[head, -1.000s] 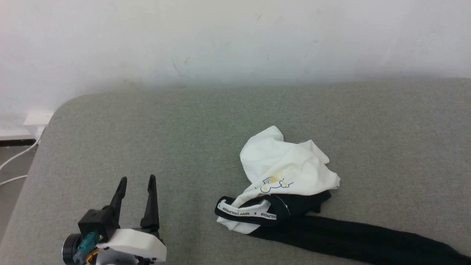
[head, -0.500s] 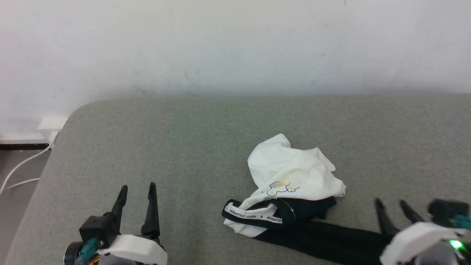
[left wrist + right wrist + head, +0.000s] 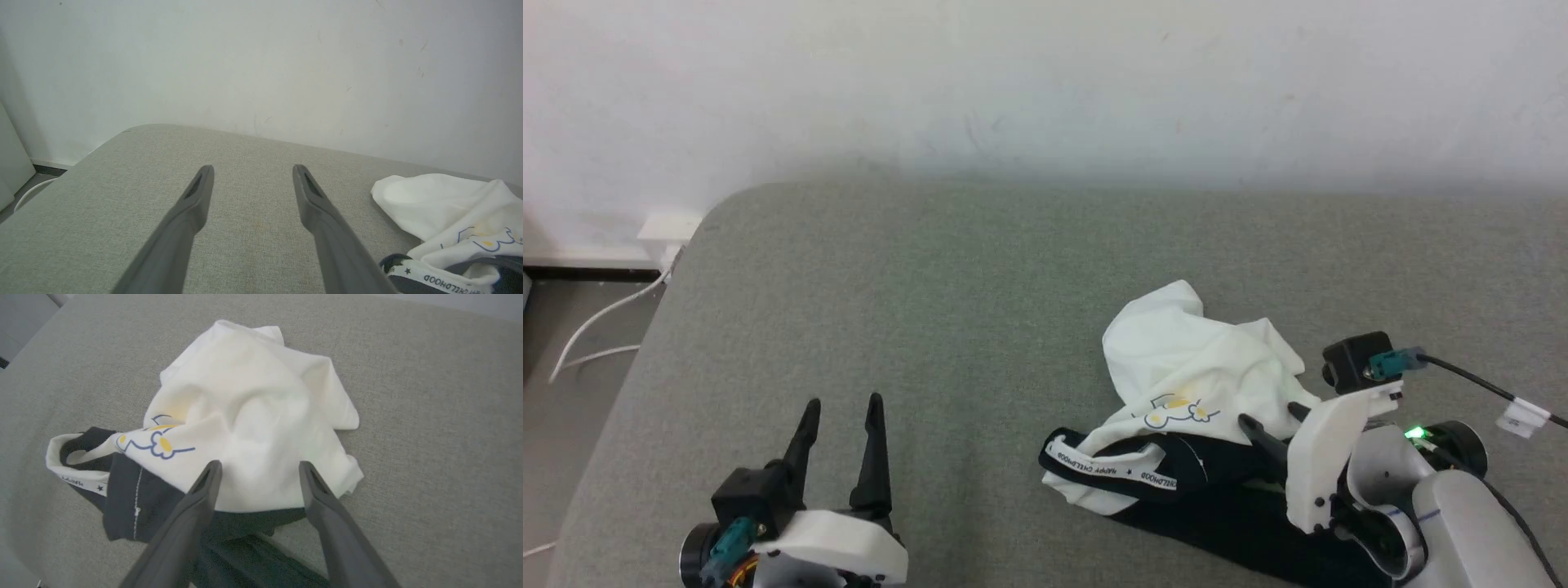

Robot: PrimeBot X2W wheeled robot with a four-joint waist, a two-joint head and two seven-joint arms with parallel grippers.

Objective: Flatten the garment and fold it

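The garment lies crumpled, flattening not yet begun; right gripper hovers over it, jaws spread, empty; left gripper well aside of it, jaws likewise; next likely needs a pinch on a white edge.

The head camera looked forward and down from high up onto the grey-green woven fabric surface, with the plain white wall across its top. The left wrist camera sat low and near that surface, facing the wall along the left gripper. The right wrist camera tilted steeply down, close over the crumpled white T-shirt with black sleeves, past the right gripper. All three shared the T-shirt; the left wrist view caught seemingly just one edge of it, at its right.
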